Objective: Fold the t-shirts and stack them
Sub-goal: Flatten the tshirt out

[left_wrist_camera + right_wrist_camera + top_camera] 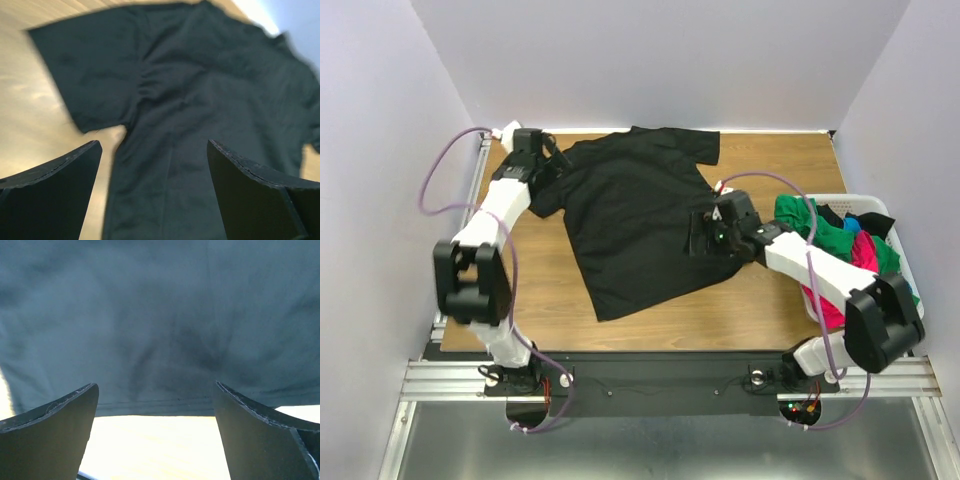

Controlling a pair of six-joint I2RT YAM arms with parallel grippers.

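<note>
A large black t-shirt (pixel 630 215) lies spread flat on the wooden table, collar towards the back. My left gripper (pixel 548 163) is open and empty above its left sleeve; the shirt's sleeve and body (pixel 200 100) fill the left wrist view between the fingers. My right gripper (pixel 698 232) is open and empty over the shirt's right side edge; the hem (pixel 160 402) runs across the right wrist view with bare table below it. Green (pixel 825 235), magenta-pink (pixel 825 305), blue (pixel 872 222) and black (pixel 832 215) shirts are heaped in the basket at the right.
A white plastic basket (pixel 865 200) stands at the table's right edge under my right arm. Grey walls close in the table at the back and both sides. Bare wood (pixel 740 310) shows in front of the shirt.
</note>
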